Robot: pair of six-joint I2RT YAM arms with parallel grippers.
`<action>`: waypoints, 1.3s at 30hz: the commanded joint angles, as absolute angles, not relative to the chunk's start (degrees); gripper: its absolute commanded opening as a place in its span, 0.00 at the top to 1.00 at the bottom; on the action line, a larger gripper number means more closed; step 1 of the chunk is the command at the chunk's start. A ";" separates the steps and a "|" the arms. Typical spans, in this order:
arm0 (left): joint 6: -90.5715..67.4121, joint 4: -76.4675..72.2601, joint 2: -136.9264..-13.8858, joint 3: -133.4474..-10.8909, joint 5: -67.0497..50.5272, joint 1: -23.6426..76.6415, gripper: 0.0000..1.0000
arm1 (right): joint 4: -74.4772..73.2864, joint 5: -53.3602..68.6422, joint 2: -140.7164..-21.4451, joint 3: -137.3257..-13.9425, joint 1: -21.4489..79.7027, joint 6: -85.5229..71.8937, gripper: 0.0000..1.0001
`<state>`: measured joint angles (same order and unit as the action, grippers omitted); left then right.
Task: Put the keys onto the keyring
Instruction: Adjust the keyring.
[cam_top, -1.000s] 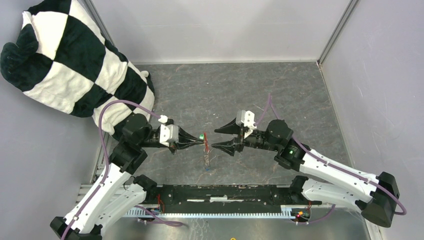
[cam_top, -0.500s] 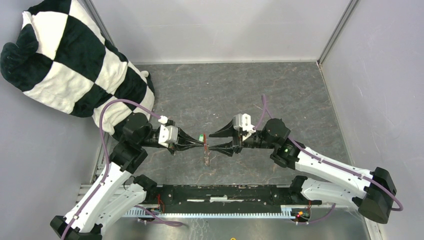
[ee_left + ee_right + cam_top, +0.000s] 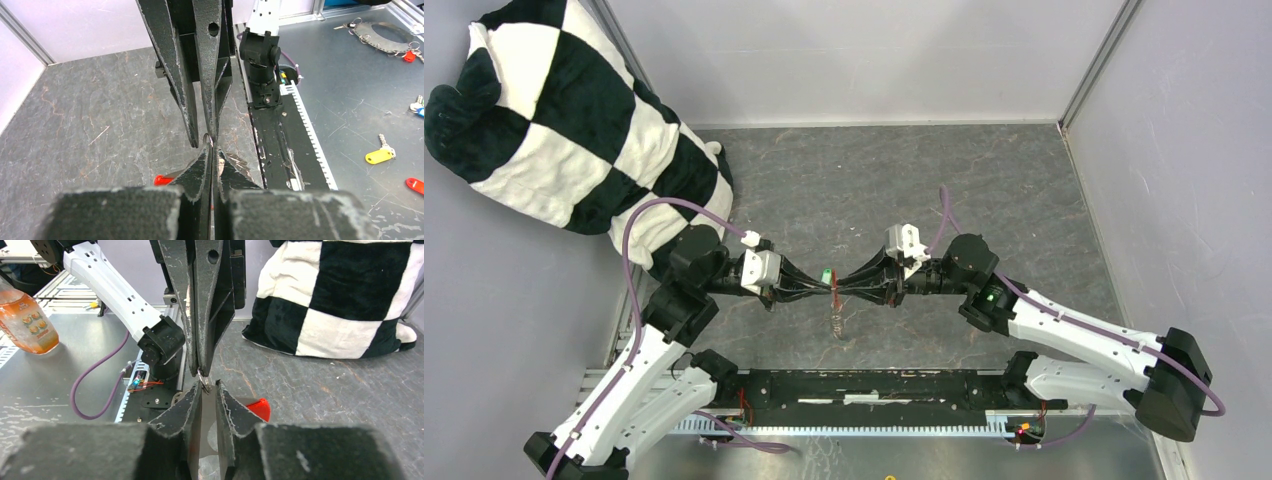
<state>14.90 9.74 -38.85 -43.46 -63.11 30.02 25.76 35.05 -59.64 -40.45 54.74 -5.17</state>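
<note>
My left gripper (image 3: 831, 286) is shut on the keyring's thin wire ring (image 3: 210, 139), pinching it at the very fingertips. The keyring's red tag (image 3: 161, 179) hangs below the ring, and lower still is its grey-brown chain clump (image 3: 837, 325). A green key head (image 3: 824, 273) shows right beside the left fingertips; I cannot tell what holds it. My right gripper (image 3: 204, 385) meets the left tip to tip. Its jaws stand a narrow gap apart with the ring (image 3: 204, 383) between the tips, and the red tag (image 3: 257, 408) shows past them.
A black-and-white checked cushion (image 3: 574, 130) fills the back left corner. Grey walls close in the slate floor (image 3: 904, 180). Beyond the rail lie spare tagged keys (image 3: 378, 155) on a metal bench, and an orange bottle (image 3: 22, 315) stands there.
The right gripper has moved left to the ring and its jaws have narrowed from wide open to a small gap. The left gripper has kept still, holding the ring.
</note>
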 commanded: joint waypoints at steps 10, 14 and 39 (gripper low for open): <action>16.88 10.04 -38.85 -45.95 -63.89 30.06 0.98 | 26.32 35.68 -61.61 -44.96 55.21 -6.35 0.76; 16.87 10.07 -38.70 -45.97 -63.53 30.06 0.98 | 23.88 35.29 -61.45 -45.93 55.15 -5.30 1.00; 28.20 26.14 -44.04 -50.39 -56.04 30.34 0.75 | -8.68 28.92 -66.89 -62.87 58.90 8.37 1.00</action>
<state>25.63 25.74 -44.45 -47.35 -56.45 30.04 -4.19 31.22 -66.06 -58.28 58.04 4.91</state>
